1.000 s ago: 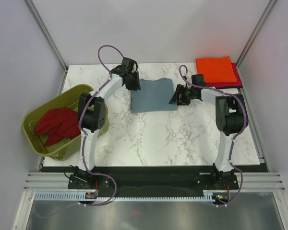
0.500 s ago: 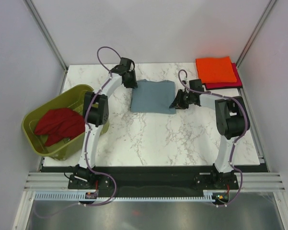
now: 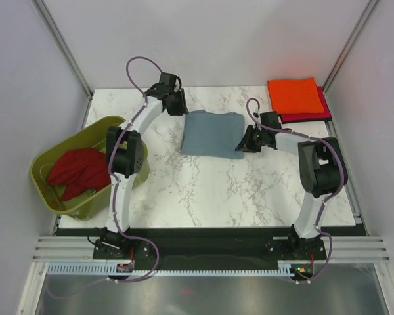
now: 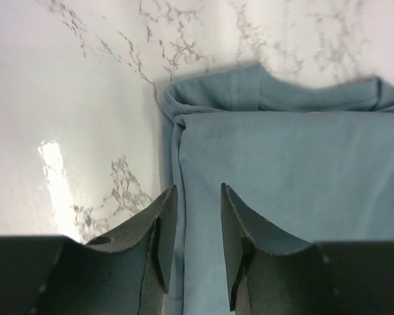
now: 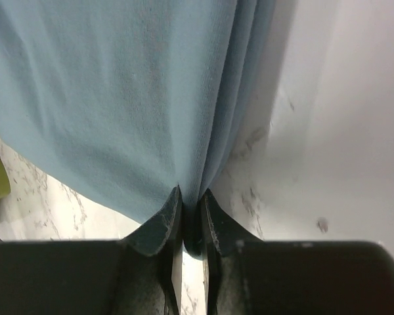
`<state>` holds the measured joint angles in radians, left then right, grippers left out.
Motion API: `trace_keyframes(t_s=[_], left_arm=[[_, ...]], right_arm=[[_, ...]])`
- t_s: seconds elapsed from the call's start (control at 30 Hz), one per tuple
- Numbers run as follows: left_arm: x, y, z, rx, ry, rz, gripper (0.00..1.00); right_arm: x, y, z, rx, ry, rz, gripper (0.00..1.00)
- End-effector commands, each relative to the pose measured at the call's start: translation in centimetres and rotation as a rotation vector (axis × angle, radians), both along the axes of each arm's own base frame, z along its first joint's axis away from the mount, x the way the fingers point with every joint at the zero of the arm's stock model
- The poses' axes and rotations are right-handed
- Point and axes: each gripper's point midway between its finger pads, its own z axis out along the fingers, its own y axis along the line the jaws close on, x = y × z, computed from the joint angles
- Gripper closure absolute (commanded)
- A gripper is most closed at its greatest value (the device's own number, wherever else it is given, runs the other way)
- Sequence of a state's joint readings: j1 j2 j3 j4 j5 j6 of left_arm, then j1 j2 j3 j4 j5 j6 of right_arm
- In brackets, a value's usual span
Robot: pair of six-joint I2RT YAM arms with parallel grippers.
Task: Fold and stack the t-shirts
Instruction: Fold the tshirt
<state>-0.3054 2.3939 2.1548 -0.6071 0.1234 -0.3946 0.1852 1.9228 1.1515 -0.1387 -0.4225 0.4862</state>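
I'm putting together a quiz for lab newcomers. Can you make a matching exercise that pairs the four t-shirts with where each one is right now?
Things
1. blue-grey t-shirt
2. orange t-shirt
3. dark red t-shirt
4. magenta-red t-shirt

Places
A. in the olive-green tub
B. under another shirt, only its edges showing
C. lying folded, edge pinched by the right gripper
D. on top of the far-right stack

Pairs: 1-C, 2-D, 3-A, 4-B

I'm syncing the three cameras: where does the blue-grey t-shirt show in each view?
Top external: blue-grey t-shirt, folded, just above picture centre.
Left wrist: fills the right side, ahead of the left gripper.
Right wrist: fills the upper left, its edge pinched by the right gripper.
Shared landmark: the white marble table.
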Motion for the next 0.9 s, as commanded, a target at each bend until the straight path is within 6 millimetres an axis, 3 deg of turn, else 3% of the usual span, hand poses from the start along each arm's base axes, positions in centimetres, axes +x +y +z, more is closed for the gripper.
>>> trace_keyframes(t_s=[0.0, 0.03, 0.1, 0.17, 0.23, 0.27, 0.3, 0.37, 0.4, 0.43, 0.5, 0.53, 0.67, 0.7, 0.73, 0.8, 0.83, 0.87], left_arm=[[-2.5, -0.9, 9.4, -0.018, -0.154, -0.067, 0.60], [-3.6, -1.2, 11.5, -0.015, -0.190, -0.084, 0.60], [-6.2, -2.7, 10.8, 0.007, -0.166, -0.136, 0.60], [-8.7, -4.0, 12.2, -0.004, -0.178, -0.184, 0.60], [-12.3, -6.2, 10.9, -0.012, -0.128, -0.249, 0.61], [-14.0, -7.6, 11.7, -0.035, -0.138, -0.286, 0.61], [-15.5, -8.0, 10.0, -0.042, -0.090, -0.296, 0.61], [-16.5, -9.1, 10.0, -0.082, -0.099, -0.314, 0.61], [-17.2, -9.2, 8.5, -0.103, -0.058, -0.308, 0.61], [-17.2, -9.3, 7.9, -0.109, -0.047, -0.301, 0.61], [-17.0, -9.4, 6.1, -0.104, -0.012, -0.290, 0.62], [-16.9, -9.5, 5.5, -0.101, -0.001, -0.289, 0.62], [-15.6, -10.2, 2.4, -0.080, 0.033, -0.282, 0.65], [-14.4, -10.2, 2.7, -0.061, 0.003, -0.273, 0.65], [-13.8, -10.1, 1.4, -0.039, 0.015, -0.260, 0.65], [-11.8, -10.2, 2.1, -0.034, -0.023, -0.228, 0.65], [-11.3, -10.2, 0.9, -0.022, -0.008, -0.221, 0.65], [-10.5, -10.1, 0.9, -0.022, -0.016, -0.210, 0.65]], right_arm=[[-1.9, -0.8, 0.7, -0.018, 0.009, -0.018, 0.94], [-2.6, -0.9, 0.6, -0.023, 0.016, -0.016, 0.94], [-4.4, -1.6, 0.3, -0.045, 0.034, -0.028, 0.94], [-6.6, -2.1, -0.6, -0.055, 0.078, -0.036, 0.93], [-7.7, -2.2, 0.1, -0.044, 0.075, -0.047, 0.89], [-8.6, -2.4, -0.2, -0.046, 0.086, -0.052, 0.87], [-8.7, -2.5, 0.6, -0.046, 0.070, -0.060, 0.84], [-8.9, -3.2, 0.9, -0.075, 0.075, -0.086, 0.75], [-8.8, -3.3, 1.7, -0.075, 0.060, -0.091, 0.70], [-8.8, -3.7, 1.9, -0.092, 0.063, -0.103, 0.65], [-7.8, -4.3, 2.8, -0.117, 0.047, -0.128, 0.64], [-8.0, -4.8, 2.7, -0.142, 0.074, -0.136, 0.67], [-5.9, -5.9, 4.1, -0.214, 0.070, -0.181, 0.74], [-5.6, -5.9, 4.3, -0.219, 0.068, -0.186, 0.75], [-5.1, -5.9, 4.7, -0.216, 0.058, -0.190, 0.76], [-4.0, -5.0, 5.5, -0.179, 0.040, -0.174, 0.77], [-3.0, -4.6, 5.9, -0.160, 0.017, -0.165, 0.77], [-2.9, -4.4, 5.7, -0.153, 0.027, -0.156, 0.77]])
